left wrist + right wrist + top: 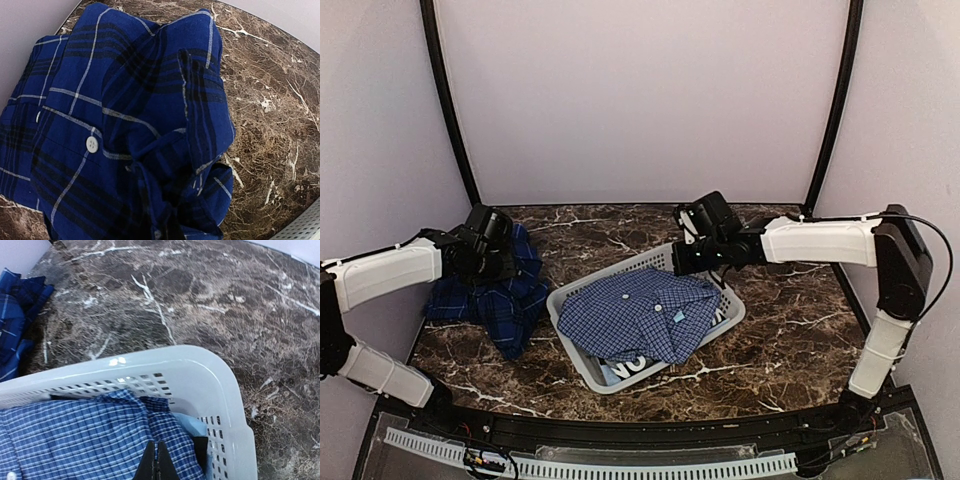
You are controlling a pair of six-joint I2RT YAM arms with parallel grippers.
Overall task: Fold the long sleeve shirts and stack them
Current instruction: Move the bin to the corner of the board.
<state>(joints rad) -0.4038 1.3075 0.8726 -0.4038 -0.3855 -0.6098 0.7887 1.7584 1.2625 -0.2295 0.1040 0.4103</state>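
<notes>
The dark royal-blue plaid shirt (505, 300) lies crumpled on the marble table at the left and fills the left wrist view (115, 115). It also shows in the right wrist view (15, 325). My left gripper (488, 262) is down in it. Cloth bunches in at the gripper (167, 227), and the fingers are mostly hidden by folds. The lighter blue checked shirt (640, 315) lies in the pale lattice basket (570, 295). My right gripper (685, 258) is shut and empty, its tips (156, 445) together just over this shirt (75, 440) near the basket's far corner.
The basket rim (165, 360) stands close in front of the right gripper. Under the checked shirt lie a black cloth with white letters (630, 365) and a pale blue piece (187, 426). A perforated strip runs along the near table edge (620, 462).
</notes>
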